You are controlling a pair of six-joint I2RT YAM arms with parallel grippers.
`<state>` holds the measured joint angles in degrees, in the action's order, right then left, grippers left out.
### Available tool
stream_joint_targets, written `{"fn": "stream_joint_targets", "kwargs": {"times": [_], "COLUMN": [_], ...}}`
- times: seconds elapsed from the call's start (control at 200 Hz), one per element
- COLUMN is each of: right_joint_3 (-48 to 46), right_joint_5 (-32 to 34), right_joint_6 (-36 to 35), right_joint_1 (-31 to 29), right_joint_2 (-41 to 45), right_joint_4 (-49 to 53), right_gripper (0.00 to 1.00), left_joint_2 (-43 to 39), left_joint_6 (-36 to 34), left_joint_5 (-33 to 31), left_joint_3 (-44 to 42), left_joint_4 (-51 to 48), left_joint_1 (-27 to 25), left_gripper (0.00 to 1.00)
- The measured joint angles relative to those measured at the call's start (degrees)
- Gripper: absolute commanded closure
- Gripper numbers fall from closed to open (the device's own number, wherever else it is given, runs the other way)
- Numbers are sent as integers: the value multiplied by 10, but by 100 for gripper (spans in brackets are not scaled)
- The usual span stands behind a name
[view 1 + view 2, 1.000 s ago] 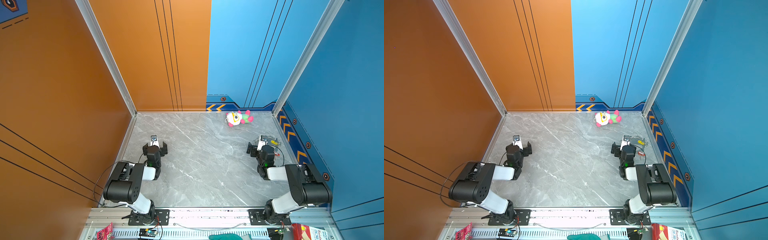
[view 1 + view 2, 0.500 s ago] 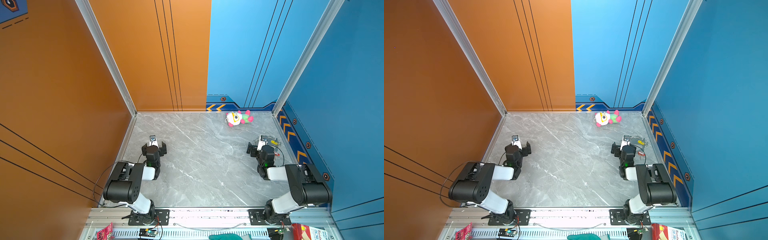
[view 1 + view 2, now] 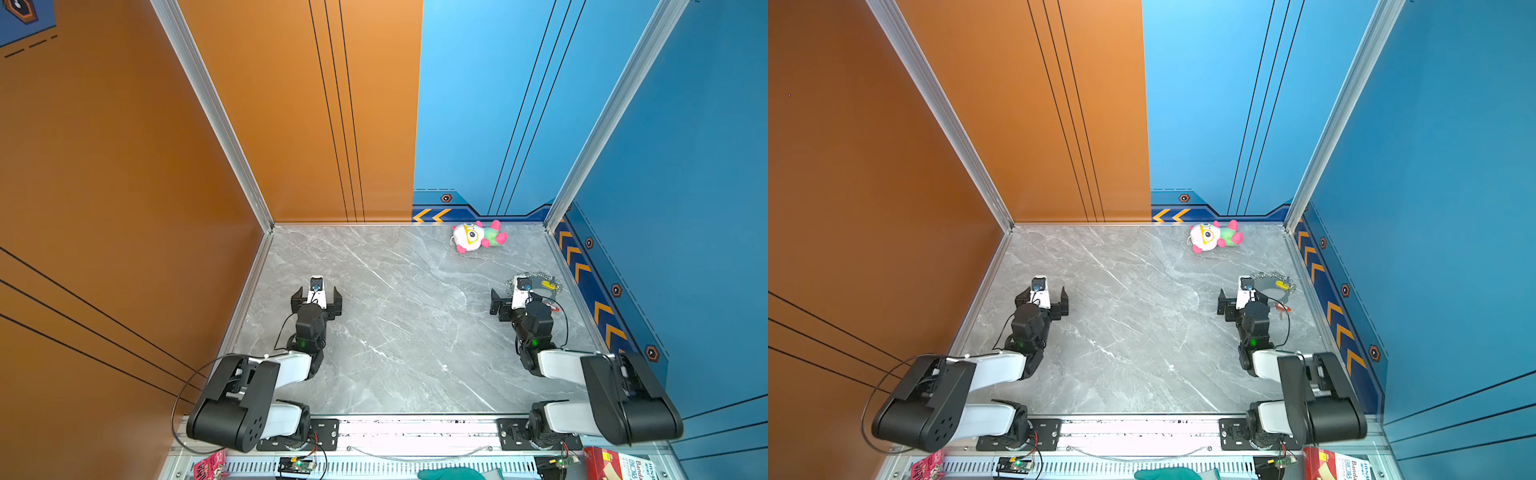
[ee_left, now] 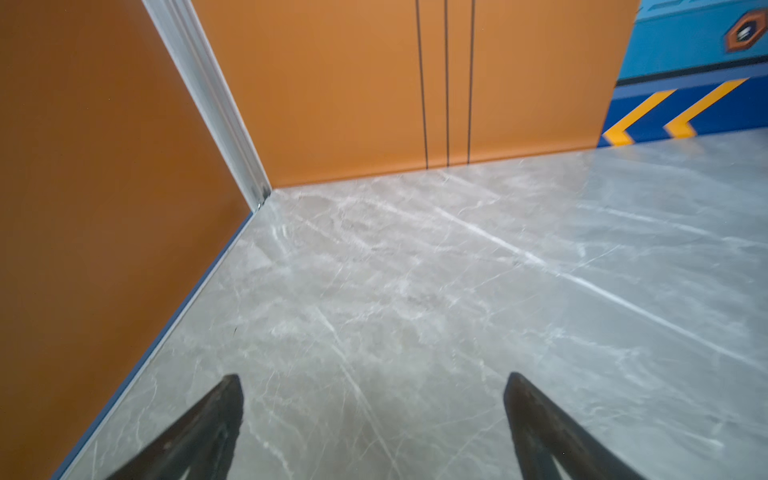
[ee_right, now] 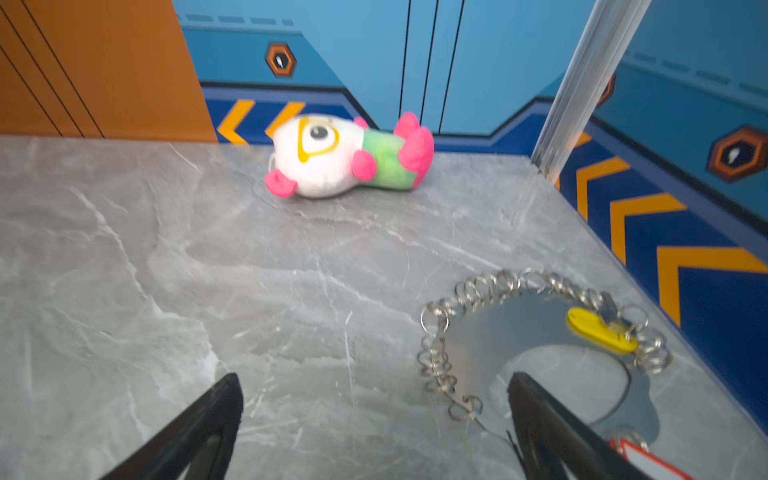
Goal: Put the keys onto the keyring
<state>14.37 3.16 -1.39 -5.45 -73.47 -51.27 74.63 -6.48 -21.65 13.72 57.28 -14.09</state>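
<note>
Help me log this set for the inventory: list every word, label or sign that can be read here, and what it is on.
"Banda": the start of a cut-off word, on the red box at the front edge.
Smaller print beside it: too small to read.
Print on the pink packet: too blurred to read.
Signs without words: orange chevron arrows and a hexagon emblem on the blue wall.

Grey marbled floor point(image 4: 415, 291) spreads beneath and ahead of the left fingers point(image 4: 208, 424). Beyond them an orange wall point(image 4: 353, 83) meets its neighbour at a silver corner post point(image 4: 216, 104). Past the right fingers point(image 5: 548, 424) a blue wall point(image 5: 498, 50) carries orange chevrons point(image 5: 230, 120) along its base. The light is bright and even.
</note>
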Motion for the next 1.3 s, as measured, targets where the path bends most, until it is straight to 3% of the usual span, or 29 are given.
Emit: {"fn": "stream_joint_targets", "kwargs": {"times": [0.16,0.335,0.47,0.606,0.711,0.971,1.296], "right_joint_3": [93,233,285,341,407,474,546], "right_joint_5": [3,21,10,-27,-35,-54,-73], "right_joint_6": [6,95,206,264,278,296,295], "right_joint_1": [-14,-3,53,134,152,150,124], "right_joint_2": [130,159,154,66,-40,-210,-309], "right_joint_4": [146,303,417,530,616,733,769], "right_gripper": [0,0,0,0,0,0,0], "left_joint_2": [-87,-124,-140,-166,-187,-155,-146], "left_joint_6": [5,123,223,321,355,359,348], "left_joint_5": [-44,-92,-111,-110,-71,27,57], "left_joint_3": [31,155,186,182,177,188,190], "left_joint_4": [-58,-240,-363,-475,-513,-554,-567], "left_joint_1": [-61,-66,-66,-41,-10,-18,-30], "left_gripper": [2,2,2,2,2,2,2]}}
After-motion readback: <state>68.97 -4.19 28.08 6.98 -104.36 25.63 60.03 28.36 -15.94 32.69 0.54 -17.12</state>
